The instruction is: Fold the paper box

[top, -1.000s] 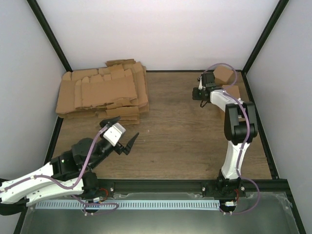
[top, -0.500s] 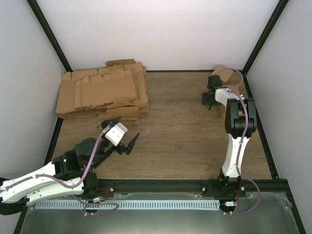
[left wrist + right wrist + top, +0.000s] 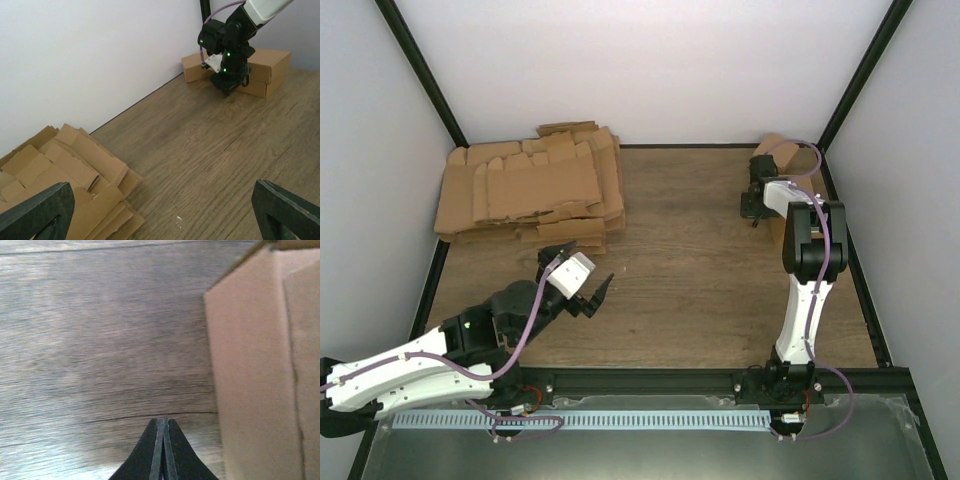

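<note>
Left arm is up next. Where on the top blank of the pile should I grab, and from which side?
Probably the near-right edge of the top blank. Come in low from the near right, turning the open left gripper to face the pile. The blank lies flat, so a grip from above finds nothing to close on. That edge casts a shadow and seems slightly lifted, leaving room for one finger underneath.

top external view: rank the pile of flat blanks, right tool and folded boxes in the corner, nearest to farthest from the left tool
From the left tool:
1. Pile of flat cardboard blanks, far left.
2. Right tool, far right.
3. Folded cardboard boxes, far right corner.
</note>
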{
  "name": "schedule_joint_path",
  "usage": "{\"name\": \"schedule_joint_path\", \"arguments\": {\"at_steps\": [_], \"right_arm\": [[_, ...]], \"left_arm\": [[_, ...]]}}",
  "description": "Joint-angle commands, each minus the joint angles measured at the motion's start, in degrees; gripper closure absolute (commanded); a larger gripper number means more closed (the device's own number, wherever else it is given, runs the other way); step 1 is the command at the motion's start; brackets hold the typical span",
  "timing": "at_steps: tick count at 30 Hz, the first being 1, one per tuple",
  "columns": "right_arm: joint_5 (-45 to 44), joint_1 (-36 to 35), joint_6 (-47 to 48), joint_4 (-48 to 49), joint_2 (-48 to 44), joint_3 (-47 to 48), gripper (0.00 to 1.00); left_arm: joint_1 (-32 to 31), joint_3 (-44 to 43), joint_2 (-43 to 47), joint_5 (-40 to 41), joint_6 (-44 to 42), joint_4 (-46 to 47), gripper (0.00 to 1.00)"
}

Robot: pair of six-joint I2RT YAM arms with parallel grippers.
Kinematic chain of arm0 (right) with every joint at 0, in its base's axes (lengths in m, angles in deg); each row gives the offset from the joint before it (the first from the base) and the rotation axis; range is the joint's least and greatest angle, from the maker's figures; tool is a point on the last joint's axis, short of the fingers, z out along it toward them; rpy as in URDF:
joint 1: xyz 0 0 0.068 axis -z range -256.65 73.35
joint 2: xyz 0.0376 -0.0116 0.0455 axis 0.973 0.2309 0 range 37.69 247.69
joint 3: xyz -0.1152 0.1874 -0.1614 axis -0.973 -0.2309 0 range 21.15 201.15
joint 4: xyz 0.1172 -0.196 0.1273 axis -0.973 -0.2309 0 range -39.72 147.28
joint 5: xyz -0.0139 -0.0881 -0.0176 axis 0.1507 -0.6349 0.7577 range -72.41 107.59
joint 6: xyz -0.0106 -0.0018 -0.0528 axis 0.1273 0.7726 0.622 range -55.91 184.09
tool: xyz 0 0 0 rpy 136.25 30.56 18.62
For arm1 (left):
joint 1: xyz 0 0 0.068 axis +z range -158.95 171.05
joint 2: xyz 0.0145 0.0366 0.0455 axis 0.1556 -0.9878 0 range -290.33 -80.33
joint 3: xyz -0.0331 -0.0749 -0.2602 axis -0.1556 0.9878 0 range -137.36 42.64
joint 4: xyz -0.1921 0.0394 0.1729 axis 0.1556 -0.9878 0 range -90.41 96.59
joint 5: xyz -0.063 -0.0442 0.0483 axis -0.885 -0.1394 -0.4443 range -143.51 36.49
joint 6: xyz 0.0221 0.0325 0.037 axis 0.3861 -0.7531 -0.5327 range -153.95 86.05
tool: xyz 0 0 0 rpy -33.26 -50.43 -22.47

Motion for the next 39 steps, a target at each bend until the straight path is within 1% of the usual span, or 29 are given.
{"name": "schedule_joint_path", "arguments": {"at_steps": [1, 15, 20, 25, 31, 35, 39], "right_arm": [[-5.38, 1.95, 1.02, -3.2, 0.65, 1.23, 0.99], [-12.7, 3.48, 2.4, -1.52, 2.34, 1.63, 0.98], [-17.03, 5.42, 2.59, -0.82, 2.92, 2.25, 0.98], [-19.29, 7.27, 3.72, -0.12, 4.04, 3.66, 0.98], [-26.13, 7.42, 4.67, 1.03, 6.2, 4.48, 0.98], [-25.52, 7.43, 3.78, -0.64, 6.74, 5.22, 0.98], [-19.48, 7.17, 3.11, -1.78, 4.06, 4.61, 0.99]], "left_arm": [[-0.07, -0.13, -0.17, 0.74, 0.2, 0.5, 0.0], [-0.05, -0.41, -1.06, 2.51, 0.59, 0.82, 0.0], [0.01, -0.67, -1.79, 2.95, 0.58, 0.93, 0.0], [0.42, -0.79, -2.2, 3.04, 0.87, 1.01, 0.0], [1.06, -0.89, -2.73, 2.92, 0.61, 1.3, 0.0], [1.33, -1.08, -3.21, 2.62, 0.45, 1.25, 0.0], [1.55, -0.99, -2.87, 2.41, 0.84, 1.19, 0.0]]}}
